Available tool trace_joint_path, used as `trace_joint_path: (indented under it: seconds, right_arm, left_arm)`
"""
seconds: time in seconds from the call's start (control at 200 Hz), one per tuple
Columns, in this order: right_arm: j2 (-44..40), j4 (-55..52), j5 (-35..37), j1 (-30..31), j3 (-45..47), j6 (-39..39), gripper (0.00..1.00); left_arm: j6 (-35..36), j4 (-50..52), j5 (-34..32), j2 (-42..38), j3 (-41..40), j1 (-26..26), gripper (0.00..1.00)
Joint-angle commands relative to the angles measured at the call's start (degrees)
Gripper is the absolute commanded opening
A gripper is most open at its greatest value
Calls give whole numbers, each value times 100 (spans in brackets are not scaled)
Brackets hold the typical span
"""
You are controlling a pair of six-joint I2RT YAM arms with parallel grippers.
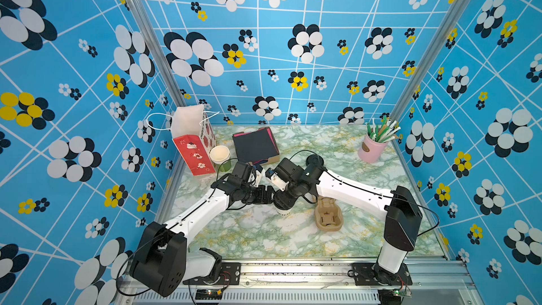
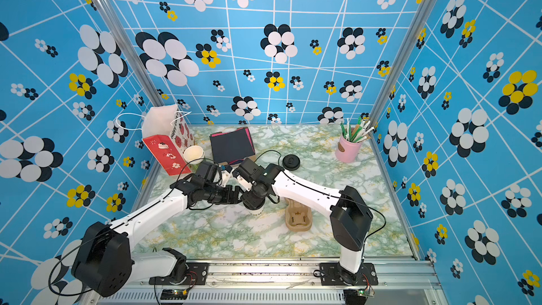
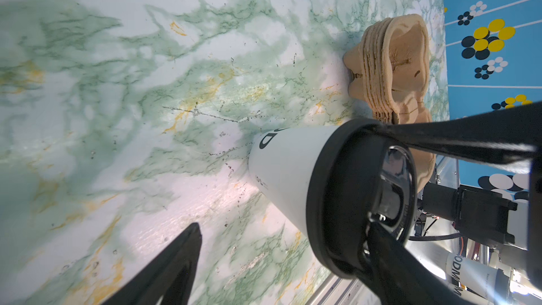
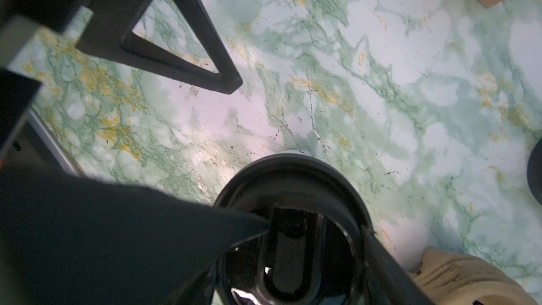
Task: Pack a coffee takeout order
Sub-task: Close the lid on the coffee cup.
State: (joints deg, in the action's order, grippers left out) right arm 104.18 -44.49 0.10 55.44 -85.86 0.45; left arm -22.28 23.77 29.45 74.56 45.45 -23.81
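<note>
– Black lid: how held?
– Right gripper fingers pinch its rim; it caps the white paper cup, upright, lower centre in both top views.
– Left gripper?
– Fingers spread, beside the cup, gripping nothing. Pulp carrier stack just right of it.

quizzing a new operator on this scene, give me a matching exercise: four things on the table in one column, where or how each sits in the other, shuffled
Things:
1 white cup
2 green cup
3 pink pot
4 cup carriers

Places or states:
a beside the red bag
b far right corner, holding straws
c stacked in a pile, nothing in them
d capped with a black lid, under the right gripper

Pairs: 1-d, 2-a, 3-b, 4-c
</note>
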Motion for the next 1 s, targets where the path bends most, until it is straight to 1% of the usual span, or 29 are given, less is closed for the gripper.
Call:
trace_joint_path:
  seconds: [0.0, 0.13, 0.38, 0.56, 0.675, 1.0]
  right_arm:
    - [791, -675, -10, -23, 681, 125, 68]
    - [569, -445, -27, -103, 715, 251, 68]
    - [223, -67, 17, -255, 769, 431, 68]
    - [29, 189, 7, -295, 773, 501, 71]
    - [-27, 243, 8, -297, 738, 500, 71]
    - [-268, 370, 95, -297, 742, 515, 77]
  left_arm:
    - [253, 674, -578, 181, 24, -106, 89]
    - [325, 819, -771, 233, 102, -198, 89]
    - [379, 923, -914, 289, 144, -278, 89]
    - [429, 1020, -1032, 304, 179, -343, 89]
    - [445, 1050, -1077, 287, 175, -361, 89]
    - [472, 1129, -1144, 158, 104, -378, 88]
